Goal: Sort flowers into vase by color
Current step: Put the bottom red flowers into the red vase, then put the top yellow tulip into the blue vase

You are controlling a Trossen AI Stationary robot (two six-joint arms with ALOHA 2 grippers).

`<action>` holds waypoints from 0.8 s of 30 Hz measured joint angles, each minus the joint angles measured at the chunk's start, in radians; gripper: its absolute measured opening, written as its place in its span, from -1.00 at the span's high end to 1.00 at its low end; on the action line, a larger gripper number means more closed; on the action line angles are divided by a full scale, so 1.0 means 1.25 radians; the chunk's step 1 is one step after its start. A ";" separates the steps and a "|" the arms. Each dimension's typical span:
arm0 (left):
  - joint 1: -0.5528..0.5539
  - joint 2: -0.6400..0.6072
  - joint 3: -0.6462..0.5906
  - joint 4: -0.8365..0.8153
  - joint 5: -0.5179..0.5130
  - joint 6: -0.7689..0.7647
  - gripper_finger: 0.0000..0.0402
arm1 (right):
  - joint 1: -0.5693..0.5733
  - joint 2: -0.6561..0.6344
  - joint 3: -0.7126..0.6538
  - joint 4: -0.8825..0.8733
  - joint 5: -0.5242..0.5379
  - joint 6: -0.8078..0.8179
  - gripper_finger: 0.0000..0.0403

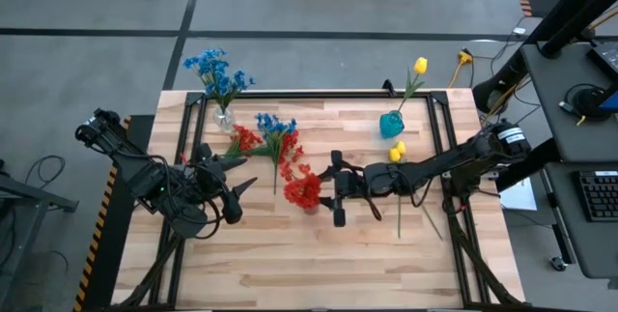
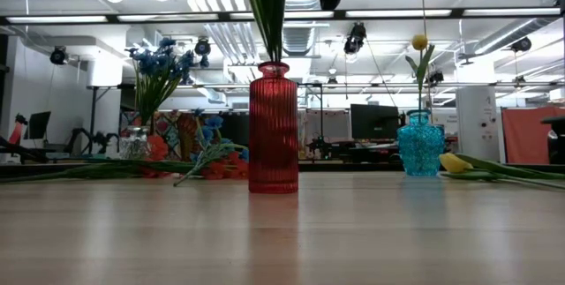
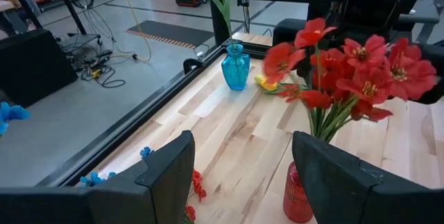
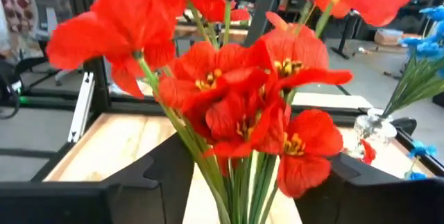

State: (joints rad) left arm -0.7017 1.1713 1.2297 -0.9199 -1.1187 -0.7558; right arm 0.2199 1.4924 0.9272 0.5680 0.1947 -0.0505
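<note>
- Red ribbed glass vase (image 2: pixel 273 128): upright mid-table, holding a bunch of red artificial flowers (image 1: pixel 302 190) on green stems.
- Right gripper (image 1: pixel 337 188): just beside the red blooms, fingers spread to either side of the stems, pinching nothing.
- Left gripper (image 1: pixel 237 184): fingers spread, empty, left of the red vase.
- Teal glass vase (image 1: pixel 391 125): holds one yellow tulip-like bud (image 1: pixel 420 65).
- Clear glass vase (image 1: pixel 224 119): holds blue flower sprigs (image 1: pixel 217 70).
- Loose blue, red and yellow sprigs: lying on the wooden table (image 1: pixel 290 264).
</note>
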 joint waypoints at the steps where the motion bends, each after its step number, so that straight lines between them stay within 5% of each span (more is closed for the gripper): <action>1: 0.000 0.000 0.000 0.000 0.000 -0.003 -0.12 | 0.000 -0.005 0.000 -0.017 0.000 0.000 0.00; 15: 0.000 0.038 -0.009 0.000 0.002 -0.037 -0.12 | 0.000 -0.122 0.000 -0.260 0.007 0.076 -0.31; 24: 0.000 0.049 -0.006 -0.001 0.002 -0.045 -0.12 | 0.000 -0.237 0.001 -0.520 0.028 0.224 -0.33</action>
State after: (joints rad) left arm -0.7013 1.2320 1.2224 -0.9214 -1.1156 -0.8120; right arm 0.2199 1.1965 0.9279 -0.0816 0.2299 0.2292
